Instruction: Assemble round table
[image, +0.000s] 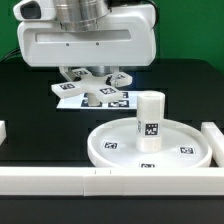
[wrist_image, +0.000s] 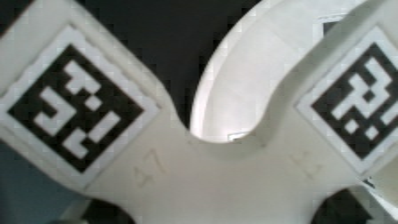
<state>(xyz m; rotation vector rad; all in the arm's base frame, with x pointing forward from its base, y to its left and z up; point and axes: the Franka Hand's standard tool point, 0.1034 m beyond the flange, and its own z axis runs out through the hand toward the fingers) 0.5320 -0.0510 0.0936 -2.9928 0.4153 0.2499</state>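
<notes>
Nearest you in the exterior view, a long white border rail (image: 60, 182) runs across the front edge of the black surface (image: 40, 140). Just behind it, toward the exterior view's right, lies the round tabletop disc (image: 105, 150), flat with its rim facing up and small square tags on its floor. The short cylindrical post (image: 150, 118) stands upright in the disc's centre, and you can see one tag on its side. A second rail (image: 210, 135) is just beside the disc at the exterior view's right. A short white rail end (image: 3, 130) shows at the left edge.

Farther back, well apart from the disc, you will find the cross-shaped foot (image: 97, 92) held in the hand, raised above a white tagged sheet. The exterior view does not let you separate these cleanly from one another. The hand (image: 97, 74) hangs directly over the foot, very close to it, and the arm's bulky white body (image: 85, 35) fills the space above.

In the wrist view the foot (wrist_image: 196, 170) almost fills the frame. Two of its arms each carry a black-and-white tag (wrist_image: 80, 100), and a smooth rounded notch curves between them. The hand's fingers appear set apart with the foot between them. They are pressing on it.
</notes>
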